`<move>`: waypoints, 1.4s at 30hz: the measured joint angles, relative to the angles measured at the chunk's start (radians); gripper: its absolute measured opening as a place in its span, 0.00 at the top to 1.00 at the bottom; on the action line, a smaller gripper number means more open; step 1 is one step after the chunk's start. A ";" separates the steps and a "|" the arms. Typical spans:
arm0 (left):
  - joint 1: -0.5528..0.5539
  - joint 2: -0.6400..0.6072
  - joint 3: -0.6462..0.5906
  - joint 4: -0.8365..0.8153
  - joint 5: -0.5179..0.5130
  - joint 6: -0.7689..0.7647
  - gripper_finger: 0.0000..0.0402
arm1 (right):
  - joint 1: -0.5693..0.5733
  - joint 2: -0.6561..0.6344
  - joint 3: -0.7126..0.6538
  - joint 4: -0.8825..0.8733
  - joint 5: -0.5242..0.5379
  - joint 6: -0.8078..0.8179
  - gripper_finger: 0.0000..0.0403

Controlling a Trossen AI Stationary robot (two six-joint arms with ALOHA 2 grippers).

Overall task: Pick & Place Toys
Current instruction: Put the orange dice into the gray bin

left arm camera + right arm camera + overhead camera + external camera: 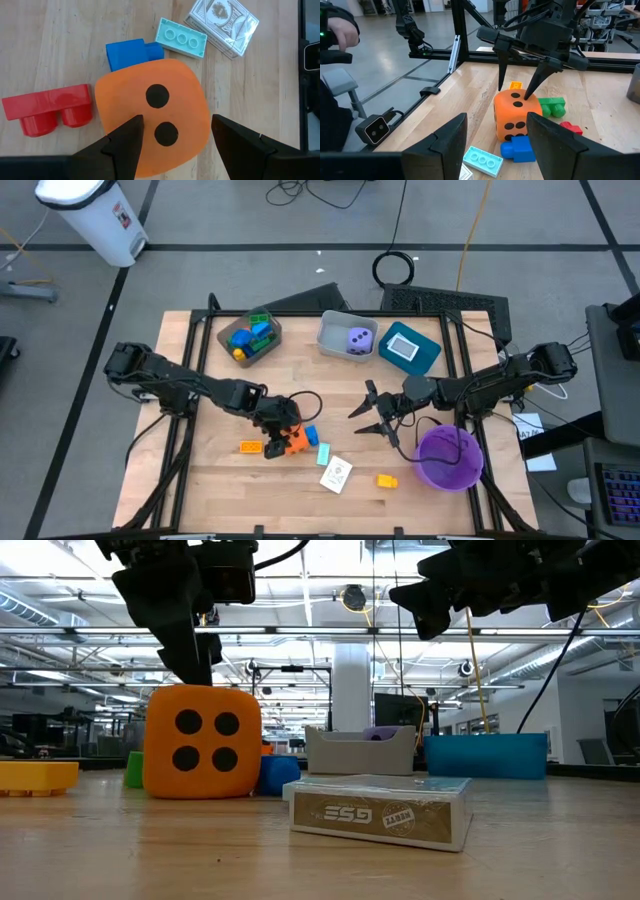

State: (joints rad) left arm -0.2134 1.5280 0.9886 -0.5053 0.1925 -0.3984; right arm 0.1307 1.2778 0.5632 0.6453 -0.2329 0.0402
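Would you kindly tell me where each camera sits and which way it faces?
High view: overhead, straight down on the table; both arms show.
Low view: tabletop height, level past the orange die into the room; arms enter from above.
Left wrist view: on the left arm, down on the die between the left gripper jaws.
Right wrist view: on the right arm, across the table; right gripper jaws open.
All share the die.

Matt orange die (152, 112) on pale wooden table (50, 45).

orange die (152, 112) with black dots, blue block (131, 52), red block (50, 107), purple bowl (449, 459)
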 joint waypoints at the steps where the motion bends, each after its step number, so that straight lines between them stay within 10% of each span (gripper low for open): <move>1: 0.000 0.000 0.000 0.000 0.000 0.000 0.39 | 0.000 0.000 0.000 0.000 0.000 0.000 0.51; 10: 0.000 0.000 0.000 -0.019 0.001 0.000 0.35 | 0.000 0.000 0.000 0.000 0.000 0.000 0.51; 24: 0.000 0.003 0.055 -0.031 0.008 -0.039 0.01 | 0.000 0.000 0.000 0.000 0.000 0.000 0.51; 42: -0.010 0.002 0.169 -0.016 0.044 0.037 0.04 | 0.000 0.000 0.000 0.000 0.000 0.000 0.51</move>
State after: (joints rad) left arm -0.2230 1.5295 1.1576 -0.5217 0.2362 -0.3618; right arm 0.1307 1.2778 0.5629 0.6449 -0.2329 0.0402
